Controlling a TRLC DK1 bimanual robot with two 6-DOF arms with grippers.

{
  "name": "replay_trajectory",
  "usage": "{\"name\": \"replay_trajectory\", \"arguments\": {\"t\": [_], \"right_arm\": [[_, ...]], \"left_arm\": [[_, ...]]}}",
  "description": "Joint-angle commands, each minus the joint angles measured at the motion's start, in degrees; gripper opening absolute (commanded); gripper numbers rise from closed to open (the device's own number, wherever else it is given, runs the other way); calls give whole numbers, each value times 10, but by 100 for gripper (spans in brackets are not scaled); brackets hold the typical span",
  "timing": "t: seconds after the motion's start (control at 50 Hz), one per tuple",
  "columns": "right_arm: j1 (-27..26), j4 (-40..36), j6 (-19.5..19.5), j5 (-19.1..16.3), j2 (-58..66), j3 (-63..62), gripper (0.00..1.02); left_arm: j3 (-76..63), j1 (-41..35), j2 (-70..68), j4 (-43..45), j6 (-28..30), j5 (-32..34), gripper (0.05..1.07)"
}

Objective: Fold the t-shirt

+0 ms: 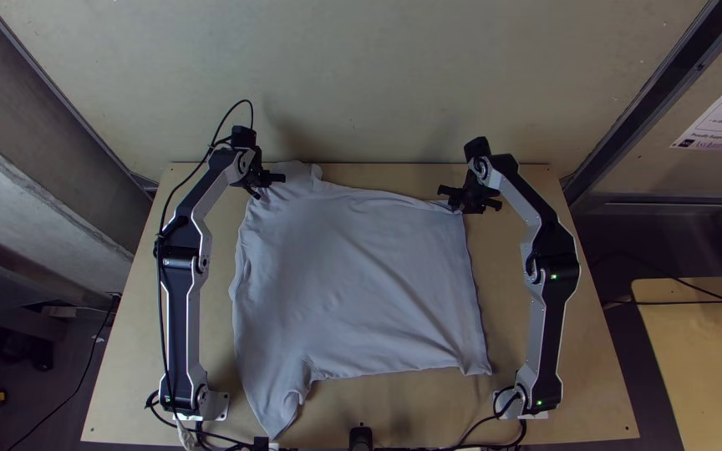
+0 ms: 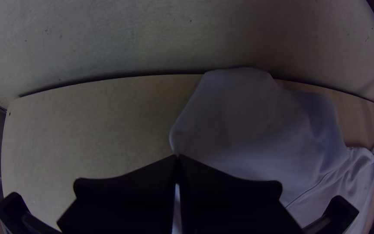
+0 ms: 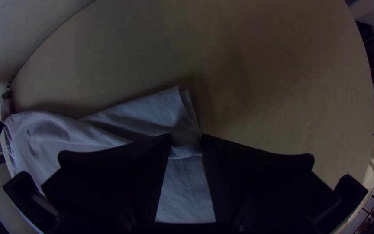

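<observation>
"Where is the t-shirt [image 1: 353, 276]?"

"I have it spread on the light wooden table [image 1: 411, 401], between my two arms, with loose creases running across it. On my left arm's side, a narrower part sticks out toward the near edge of the table, and the opposite corner reaches up to the far edge."

"And your left gripper [image 1: 262, 182]?"

"It's at that far corner. In its wrist view, the left gripper [image 2: 177, 157] has its fingers drawn together, tips right at the cloth's rim. I can't tell whether any fabric is pinched there."

"The right gripper [image 1: 470, 197]?"

"That one is at the other far corner. From its wrist, I see the right gripper [image 3: 187, 138] with its fingers apart and a strip of t-shirt in the gap. The stitched hem [image 3: 185, 151] crosses between the tips, and two layered edges poke out just past them."
</observation>
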Motion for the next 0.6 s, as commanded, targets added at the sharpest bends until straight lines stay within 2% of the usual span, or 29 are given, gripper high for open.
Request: {"name": "replay_trajectory", "arguments": {"t": [0.0,0.18,0.32,0.58], "right_arm": [[6,-9,10,-2,15,13,23],[10,-10,9,2,11,14,23],[13,-9,1,8,14,19,2],[15,-9,-2,32,24,78,2]], "left_arm": [[-12,13,-10,-13,7,-5,8],[-13,13,-7,-13,6,-5,8],[-13,13,-6,-13,4,-5,8],[-12,16,-24,1,0,1,8]]}}
